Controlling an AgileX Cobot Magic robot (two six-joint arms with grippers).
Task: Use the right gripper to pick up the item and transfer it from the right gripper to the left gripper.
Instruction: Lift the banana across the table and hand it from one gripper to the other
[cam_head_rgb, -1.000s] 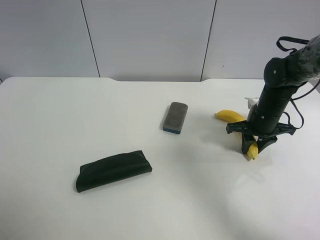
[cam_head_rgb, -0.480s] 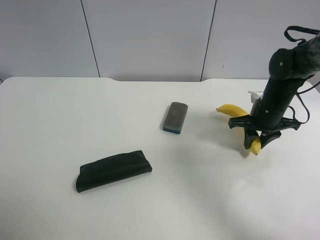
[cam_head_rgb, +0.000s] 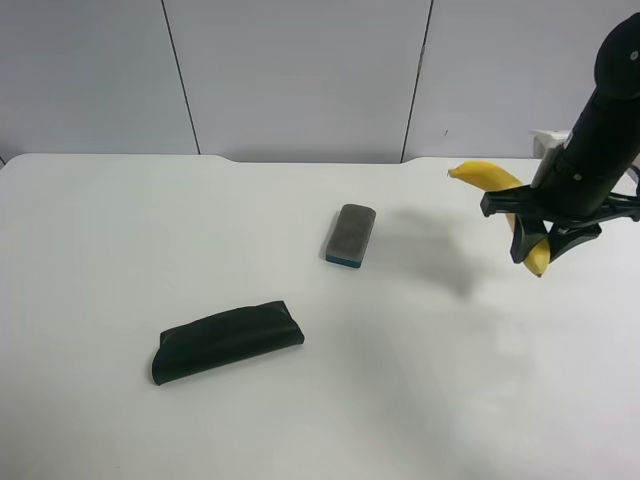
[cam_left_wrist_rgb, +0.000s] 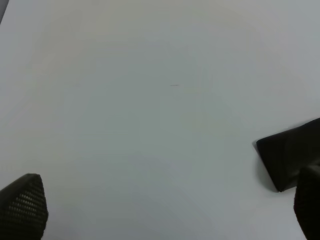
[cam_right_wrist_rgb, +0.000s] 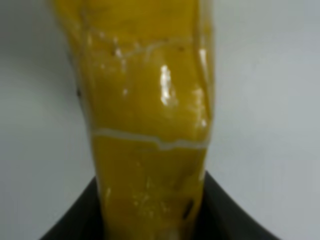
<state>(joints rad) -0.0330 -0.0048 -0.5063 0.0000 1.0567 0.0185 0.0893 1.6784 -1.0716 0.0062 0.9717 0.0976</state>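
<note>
The yellow banana (cam_head_rgb: 490, 176) hangs in the air above the white table, held near its lower end by my right gripper (cam_head_rgb: 537, 245), on the arm at the exterior high view's right. The right wrist view is filled by the banana (cam_right_wrist_rgb: 150, 115), scuffed and creased, with the black jaws closed against its sides. My left gripper (cam_left_wrist_rgb: 165, 215) shows only in the left wrist view. Its two fingertips (cam_left_wrist_rgb: 22, 207) stand wide apart over bare table, with nothing between them. The left arm is out of the exterior high view.
A grey-and-blue eraser block (cam_head_rgb: 351, 235) lies near the table's middle. A dark green pouch (cam_head_rgb: 228, 340) lies nearer the front left; one of its corners seems to show in the left wrist view (cam_left_wrist_rgb: 287, 160). The table's (cam_head_rgb: 120, 230) far edge meets a grey panelled wall.
My right gripper has risen from the table with the banana and moved up and to the right in the exterior high view. The eraser and pouch have not moved.
</note>
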